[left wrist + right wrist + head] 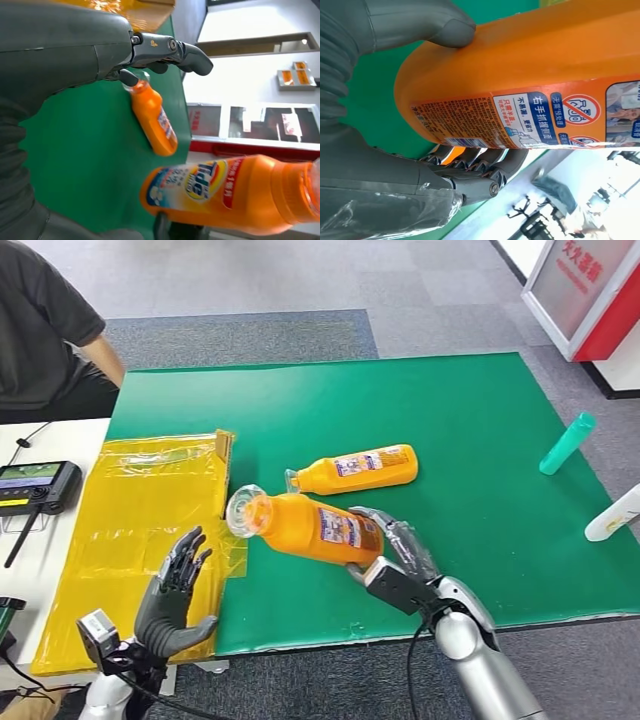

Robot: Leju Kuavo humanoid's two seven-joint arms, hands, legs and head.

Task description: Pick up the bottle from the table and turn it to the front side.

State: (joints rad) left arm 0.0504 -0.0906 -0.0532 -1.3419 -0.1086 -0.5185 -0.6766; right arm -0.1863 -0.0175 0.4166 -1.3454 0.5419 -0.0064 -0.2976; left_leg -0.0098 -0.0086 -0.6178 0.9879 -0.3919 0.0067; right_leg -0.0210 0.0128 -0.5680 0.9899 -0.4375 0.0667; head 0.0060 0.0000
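The right hand [392,560] grips an orange bottle [313,527] by its base end, thumb on one side and fingers on the other. The bottle is lifted off the desk [483,430] and lies roughly level, its clear cap [243,510] towards the robot's left, above the edge of the green mat. In the left wrist view its branded label faces the camera; in the right wrist view the printed back label is seen.

The left hand [172,592] is open and holds nothing, fingers spread, above a cardboard box covered in yellow tape [143,510].

A second orange bottle [355,470] lies flat on the mat just beyond the held one. A teal bottle [567,443] and a white bottle [613,514] lie well apart, on the right. A person [45,330] sits at the far left.
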